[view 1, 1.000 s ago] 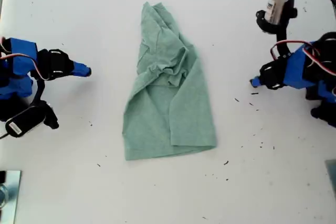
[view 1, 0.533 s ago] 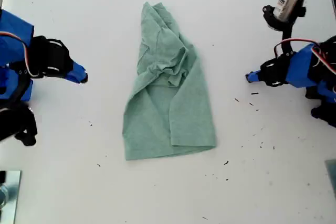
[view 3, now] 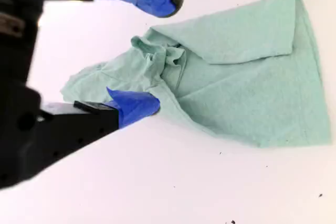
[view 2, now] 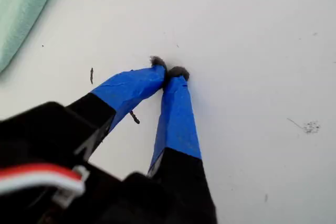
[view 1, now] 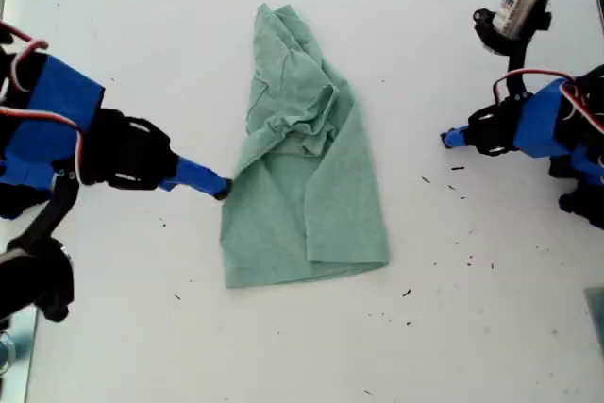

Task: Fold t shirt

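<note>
The pale green t shirt [view 1: 307, 167] lies crumpled and partly folded lengthwise in the middle of the white table [view 1: 491, 327]. My second gripper [view 1: 222, 188] reaches in from the exterior view's left, and its tip is at the t shirt's edge on that side. In the second wrist view it [view 3: 160, 51] is open wide, one fingertip [view 3: 144, 104] at the hem of the t shirt [view 3: 247, 77] and the other raised above the cloth. My first gripper [view 1: 445, 139] is at the exterior view's right, well apart from the cloth. It [view 2: 169, 69] is shut over bare table, with only a corner of the t shirt [view 2: 21, 3] in sight.
Small black specks [view 1: 458, 186] dot the table at the exterior view's right, near my first gripper. A metal object [view 1: 14, 346] sits at the exterior view's lower left corner. The first arm's camera on its cable [view 1: 517, 7] stands up at the exterior view's upper right.
My second gripper has swung in from the exterior view's left and forward to the t shirt's edge. My first gripper has barely moved. The t shirt lies as before.
</note>
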### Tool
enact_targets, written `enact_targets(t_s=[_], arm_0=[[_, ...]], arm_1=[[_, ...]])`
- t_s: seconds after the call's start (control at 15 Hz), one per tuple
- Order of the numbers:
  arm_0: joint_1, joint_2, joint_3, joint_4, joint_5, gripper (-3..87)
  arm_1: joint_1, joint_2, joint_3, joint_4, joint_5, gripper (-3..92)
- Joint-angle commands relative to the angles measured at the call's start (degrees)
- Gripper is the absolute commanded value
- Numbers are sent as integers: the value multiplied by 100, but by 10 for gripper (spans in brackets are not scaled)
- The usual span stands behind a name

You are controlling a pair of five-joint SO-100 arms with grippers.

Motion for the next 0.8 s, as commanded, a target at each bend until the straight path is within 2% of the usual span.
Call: enact_targets(t_s=[0.0, 0.13, 0.2, 0.47, 0.6, 0.67, 0.73], arm_0=[[149, -272, 431, -264, -132, 275], [237, -431, 1749, -1547, -246, 252], [325, -571, 2180, -2004, -360, 239], [659, -1758, 2259, -3076, -448, 201], [738, -2285, 2206, -3516, -457, 101], [747, -2540, 2171, -3665, -448, -2], [817, -2602, 2171, -3806, -466, -2]], arm_1=[[79, -9, 9, -149, -70, 26], [62, -9, 9, -158, -79, 26], [26, 0, 9, -158, -79, 26], [0, 18, 18, -158, -88, 26], [-26, 44, 26, -158, -79, 26], [-26, 79, 44, -149, -79, 26], [-26, 132, 62, -132, -79, 26]])
